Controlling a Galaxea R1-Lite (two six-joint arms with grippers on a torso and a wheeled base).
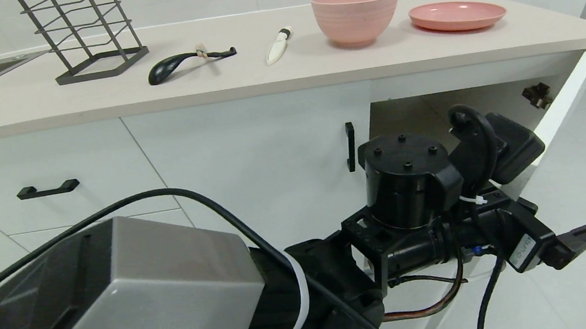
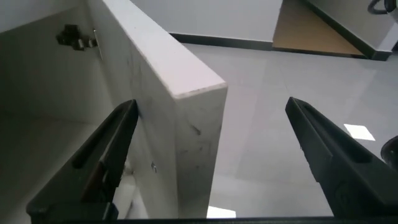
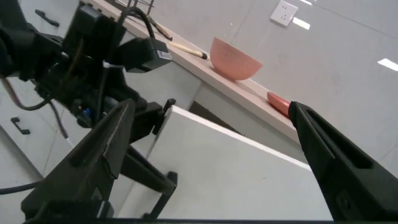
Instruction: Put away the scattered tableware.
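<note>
Below the desk [image 1: 284,74], my left tool [image 2: 211,106] stood wide open with one finger on either side of the free edge of the open cabinet door [image 2: 186,87], gripping nothing. The right tool [image 3: 211,107] hung wide open and empty too, near that same door. Up on the desk lay the tableware, well apart from both tools: a black spoon [image 1: 170,66] beside a wire rack [image 1: 92,33], a white knife [image 1: 278,46], then a pink bowl [image 1: 356,16] with a pink plate [image 1: 457,14] just beside it. I judged the bowl and plate to be light, stiff and smooth, probably plastic, so slippery rather than fragile. I would pinch the bowl over its rim wall and the plate at its raised lip. The spoon and knife looked thin and lay low on the surface, best taken across the handle.
</note>
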